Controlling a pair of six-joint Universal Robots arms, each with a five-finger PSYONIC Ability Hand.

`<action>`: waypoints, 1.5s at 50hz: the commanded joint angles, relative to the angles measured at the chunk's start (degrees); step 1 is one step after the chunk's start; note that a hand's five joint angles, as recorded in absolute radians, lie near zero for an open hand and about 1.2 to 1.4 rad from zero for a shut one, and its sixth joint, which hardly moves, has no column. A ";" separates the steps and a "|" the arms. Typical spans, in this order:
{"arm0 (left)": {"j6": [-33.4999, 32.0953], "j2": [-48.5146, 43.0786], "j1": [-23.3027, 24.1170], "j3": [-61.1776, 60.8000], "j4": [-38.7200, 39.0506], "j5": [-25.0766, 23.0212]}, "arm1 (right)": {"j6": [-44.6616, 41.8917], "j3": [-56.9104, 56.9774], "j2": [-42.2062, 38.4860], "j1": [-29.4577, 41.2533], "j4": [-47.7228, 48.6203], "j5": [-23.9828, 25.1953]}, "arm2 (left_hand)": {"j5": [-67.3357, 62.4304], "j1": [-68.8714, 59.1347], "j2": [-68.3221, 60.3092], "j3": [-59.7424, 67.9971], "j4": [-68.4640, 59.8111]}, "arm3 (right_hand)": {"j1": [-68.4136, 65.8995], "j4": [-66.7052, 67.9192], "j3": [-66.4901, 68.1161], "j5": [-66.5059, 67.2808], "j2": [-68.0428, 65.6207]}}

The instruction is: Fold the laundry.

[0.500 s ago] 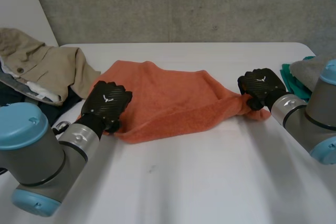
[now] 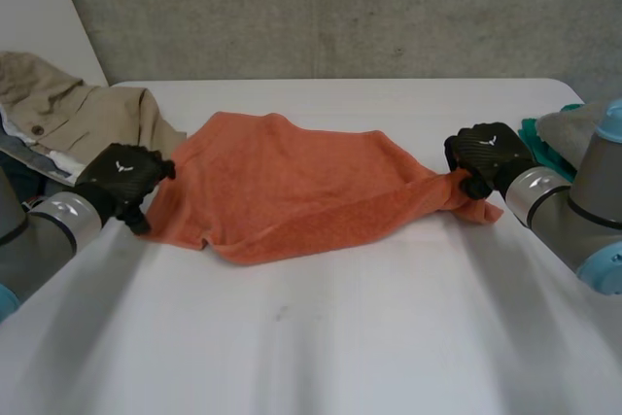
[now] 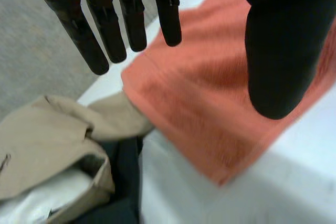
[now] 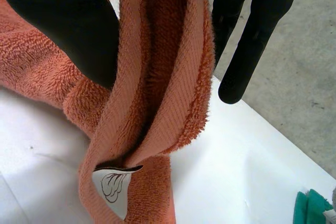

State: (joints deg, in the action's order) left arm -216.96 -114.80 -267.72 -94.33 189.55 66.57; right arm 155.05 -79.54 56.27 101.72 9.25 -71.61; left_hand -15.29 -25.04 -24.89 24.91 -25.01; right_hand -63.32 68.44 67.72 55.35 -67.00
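An orange towel [image 2: 292,191] lies rumpled across the middle of the white table [image 2: 321,337]. My left hand [image 2: 121,177] is at the towel's left edge. In its wrist view the left hand [image 3: 107,32] is open, its fingers straight and the thumb [image 3: 283,51] apart, hovering over the towel's corner [image 3: 210,108] without holding it. My right hand [image 2: 486,157] is shut on the towel's right corner. There the bunched cloth [image 4: 163,77] is pinched between thumb [image 4: 68,24] and fingers [image 4: 247,51], with a white label [image 4: 113,184] hanging below.
A pile of clothes with a beige garment [image 2: 73,119] on top sits at the table's left, close beside my left hand. Green and grey cloth [image 2: 549,138] lies at the right edge behind my right arm.
My left hand has come off the towel and moved left to its left edge, the arm drawn back to the left. The right hand keeps its grip and has hardly moved.
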 commanded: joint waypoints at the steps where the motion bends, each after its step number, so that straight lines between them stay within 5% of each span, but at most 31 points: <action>1: -9.18 -6.93 -1.75 3.97 -0.85 -1.45 | -0.98 -0.35 -0.29 0.49 -0.03 -0.72 | -5.94 -6.20 -6.35 6.33 -6.22 | -16.68 11.56 12.28 14.65 -13.00; 38: -10.51 -18.80 3.17 17.25 -2.26 2.60 | -2.21 -1.23 -0.38 0.85 0.59 -0.72 | -14.68 -14.94 -15.09 15.07 -14.96 | -16.68 11.56 12.28 14.65 -13.00; 62: -9.36 -22.84 6.69 26.91 -9.46 5.85 | -2.91 -1.67 0.24 0.49 0.77 -0.81 | -54.71 -54.96 -55.11 55.09 -54.99 | -16.68 11.56 12.28 14.65 -13.00; 75: -5.85 -11.78 5.28 25.34 -17.02 6.82 | -9.31 -2.46 5.15 0.58 -6.07 -0.46 | -54.71 -54.96 -55.11 55.09 -54.99 | -16.68 11.56 12.28 14.65 -13.00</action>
State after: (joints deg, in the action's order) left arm -224.73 -134.35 -261.44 -66.61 175.52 73.28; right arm 150.42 -81.15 58.31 102.05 8.35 -72.45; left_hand -56.06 -65.46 -68.31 68.09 -68.57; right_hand -63.32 68.44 67.75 55.35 -67.00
